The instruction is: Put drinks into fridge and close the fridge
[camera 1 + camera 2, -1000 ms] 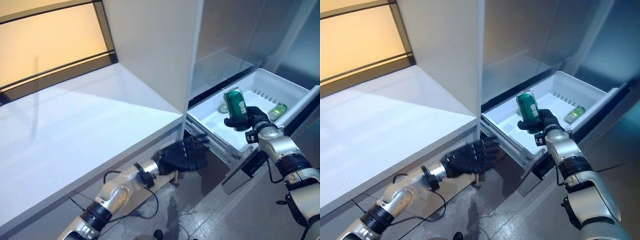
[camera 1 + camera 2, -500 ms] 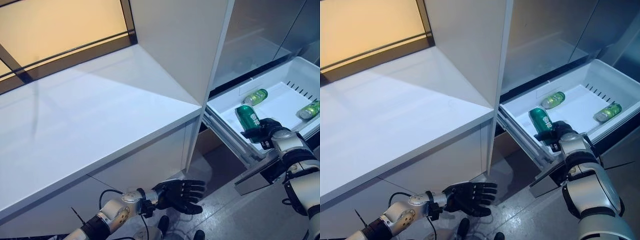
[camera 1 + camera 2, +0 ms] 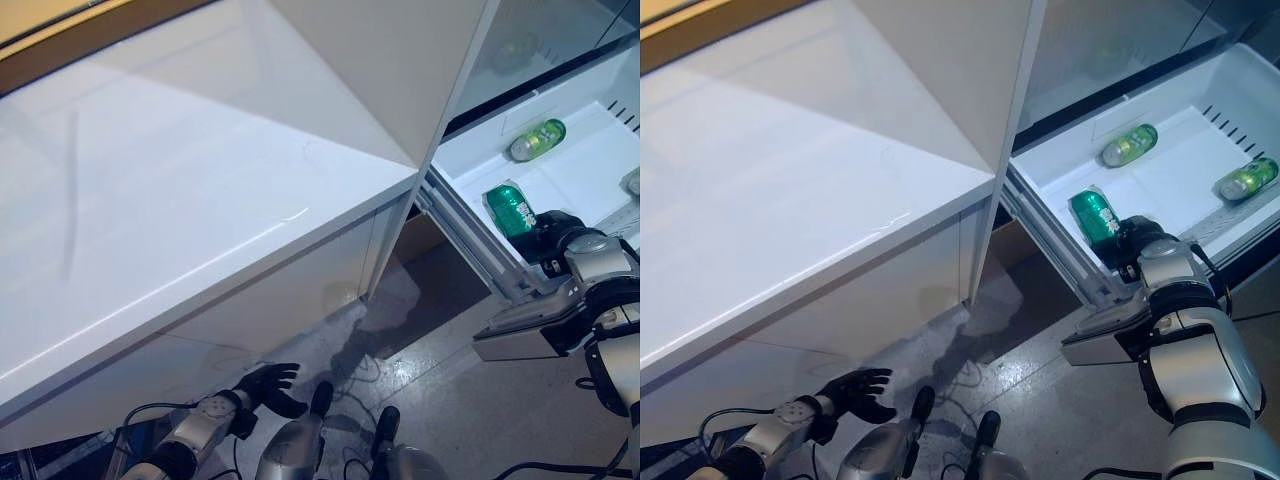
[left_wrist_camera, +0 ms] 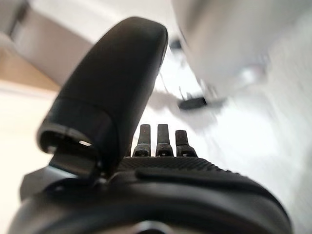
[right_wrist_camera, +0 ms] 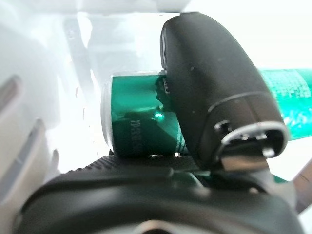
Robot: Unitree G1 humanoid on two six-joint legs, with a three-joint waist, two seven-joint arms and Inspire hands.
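Note:
My right hand (image 3: 565, 237) is shut on a green can (image 3: 510, 208) and holds it tilted low inside the open white fridge drawer (image 3: 1065, 170), near its front left corner. In the right wrist view the thumb (image 5: 214, 92) lies across the can (image 5: 141, 122). Two more green cans (image 3: 1129, 145) (image 3: 1246, 179) lie on their sides further back in the drawer. My left hand (image 3: 262, 385) hangs low near the floor by the white counter's base, fingers spread and empty; it also shows in the left wrist view (image 4: 161, 141).
A white counter (image 3: 180, 200) fills the left. A white cabinet wall (image 3: 400, 60) stands between the counter and the fridge. The drawer's grey front panel (image 3: 520, 335) juts out over the grey floor (image 3: 1060, 400).
The camera has tilted down. My right hand has lowered the can further into the drawer. My left hand has dropped toward the floor and drawn back to the left.

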